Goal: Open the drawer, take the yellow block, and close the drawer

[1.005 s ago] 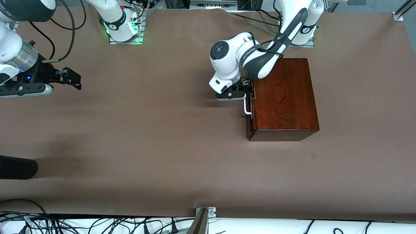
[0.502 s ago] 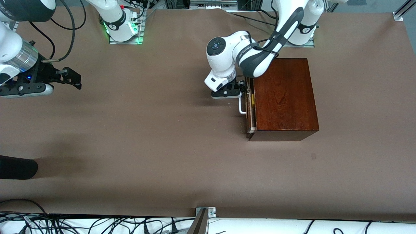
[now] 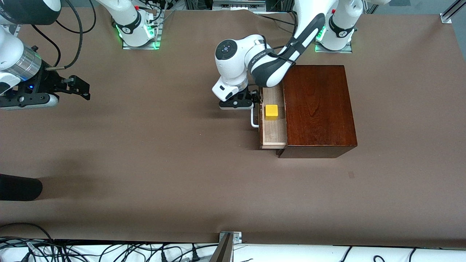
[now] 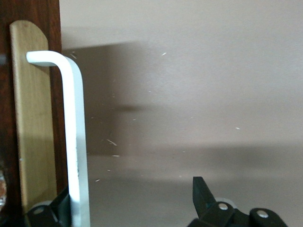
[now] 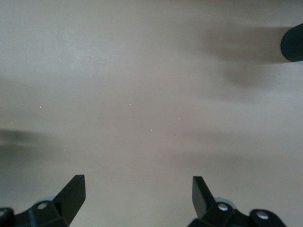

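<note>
The dark reddish-brown wooden box (image 3: 318, 109) stands near the left arm's base. Its drawer (image 3: 273, 133) is pulled partly out toward the right arm's end, pale inside. The yellow block (image 3: 271, 111) sits in the drawer. My left gripper (image 3: 256, 99) is at the white bar handle (image 3: 253, 119). In the left wrist view the handle (image 4: 75, 137) runs just inside one finger (image 4: 60, 205), and the left gripper (image 4: 135, 198) is open wide. My right gripper (image 3: 82, 87) waits open and empty over bare table; it also shows in the right wrist view (image 5: 137, 189).
A dark cylinder (image 3: 18, 187) lies at the table's edge at the right arm's end, also in the right wrist view (image 5: 292, 43). A metal bracket (image 3: 228, 238) sits at the table edge nearest the camera, with cables below. Brown table (image 3: 164, 145) lies between the arms.
The drawer has slid out of the box toward the right arm's end, with my left gripper moving along at the handle. The yellow block has come into sight. The right arm has not moved.
</note>
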### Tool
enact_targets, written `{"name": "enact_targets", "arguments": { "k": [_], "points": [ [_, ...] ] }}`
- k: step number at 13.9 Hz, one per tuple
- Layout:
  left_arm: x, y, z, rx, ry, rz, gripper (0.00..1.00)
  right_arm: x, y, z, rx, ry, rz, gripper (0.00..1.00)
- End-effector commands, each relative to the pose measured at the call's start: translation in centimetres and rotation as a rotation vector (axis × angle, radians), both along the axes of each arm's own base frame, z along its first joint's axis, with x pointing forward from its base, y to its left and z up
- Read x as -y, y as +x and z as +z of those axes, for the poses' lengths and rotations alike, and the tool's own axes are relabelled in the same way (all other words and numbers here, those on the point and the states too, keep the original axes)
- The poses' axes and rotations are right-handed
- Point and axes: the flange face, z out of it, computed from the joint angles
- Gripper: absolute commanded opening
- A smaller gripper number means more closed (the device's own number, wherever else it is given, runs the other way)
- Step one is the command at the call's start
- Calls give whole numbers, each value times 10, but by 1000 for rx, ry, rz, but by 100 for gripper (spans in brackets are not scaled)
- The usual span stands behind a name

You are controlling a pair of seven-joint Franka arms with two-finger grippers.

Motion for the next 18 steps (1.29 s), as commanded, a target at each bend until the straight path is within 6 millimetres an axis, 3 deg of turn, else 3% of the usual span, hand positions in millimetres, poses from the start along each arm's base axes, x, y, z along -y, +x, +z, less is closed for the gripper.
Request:
{"name": "enact_targets", "arguments": {
  "k": [1,5,8,11,14,16,18],
  "points": [
    [59,-6,7,9,-184,-25,100,2,-1,4,-6,8,-3,100],
    [56,1,19,22,-204,-16,100,3,0,5,4,1,-2,100],
    [46,3,59,43,-178,-31,100,3,0,5,1,-1,-2,100],
    [18,1,120,40,-72,-76,100,-5,0,7,10,-16,5,100],
    [-38,22,185,53,1,-77,100,-15,8,1,12,-20,41,100],
    [-96,55,218,42,15,-42,100,-42,3,10,15,-16,89,100],
    [-154,87,243,-6,-69,34,100,-69,-6,1,-41,-15,162,100]
  ]
}}
